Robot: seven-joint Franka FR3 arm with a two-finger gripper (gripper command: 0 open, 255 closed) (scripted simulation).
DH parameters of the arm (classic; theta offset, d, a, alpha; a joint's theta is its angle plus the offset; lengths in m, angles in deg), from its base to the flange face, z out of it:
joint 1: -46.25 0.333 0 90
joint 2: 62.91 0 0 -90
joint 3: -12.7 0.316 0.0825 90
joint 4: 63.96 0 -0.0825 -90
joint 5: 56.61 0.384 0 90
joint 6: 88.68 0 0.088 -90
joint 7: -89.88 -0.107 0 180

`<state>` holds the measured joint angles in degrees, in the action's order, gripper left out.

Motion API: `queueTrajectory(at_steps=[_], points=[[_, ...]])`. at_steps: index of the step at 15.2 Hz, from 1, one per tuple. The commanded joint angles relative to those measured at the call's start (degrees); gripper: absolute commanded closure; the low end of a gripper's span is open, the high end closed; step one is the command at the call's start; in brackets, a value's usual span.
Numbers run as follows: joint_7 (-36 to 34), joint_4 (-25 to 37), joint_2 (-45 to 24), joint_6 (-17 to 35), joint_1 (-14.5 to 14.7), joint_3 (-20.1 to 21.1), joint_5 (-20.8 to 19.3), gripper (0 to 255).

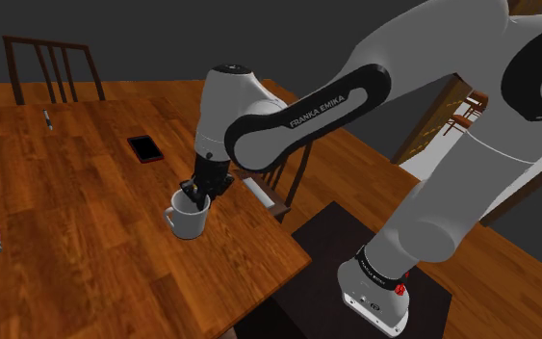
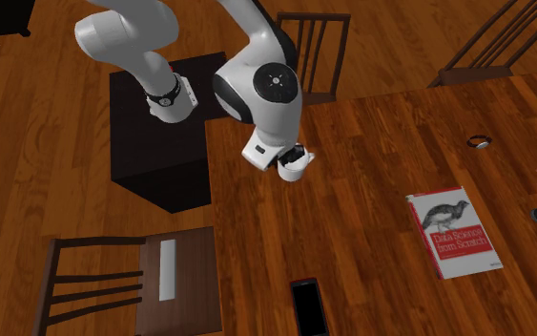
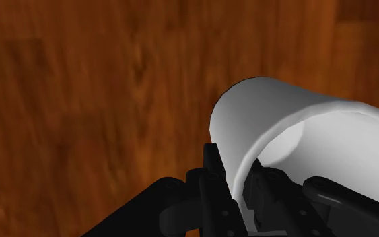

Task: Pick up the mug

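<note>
The white mug is seen upright on the wooden table, near the edge by the dark stand — its wall is clamped by the black gripper, one finger inside, one outside.

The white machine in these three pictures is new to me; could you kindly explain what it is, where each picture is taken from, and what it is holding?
It is a white robot arm on a dark box stand, ending in a black pincer. The shoulder view looks down from beside the stand; the second exterior view looks from above; the wrist view sits on the hand, looking along the pincer. On the wooden table are a white mug, a dark phone and a red-and-white book. In the wrist view the pincer's fingers clasp the mug's wall, one inside and one outside.
</note>
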<state>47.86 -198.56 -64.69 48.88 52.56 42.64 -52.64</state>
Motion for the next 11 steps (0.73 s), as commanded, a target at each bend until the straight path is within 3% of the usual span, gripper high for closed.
queueTrajectory(at_steps=[1, 11], points=[[0.6, 0.7, 1.2, -1.8, -0.1, 0.0, 0.7, 255], [2.1, 3.3, 5.6, -8.3, -0.2, -0.3, 3.1, 255]])
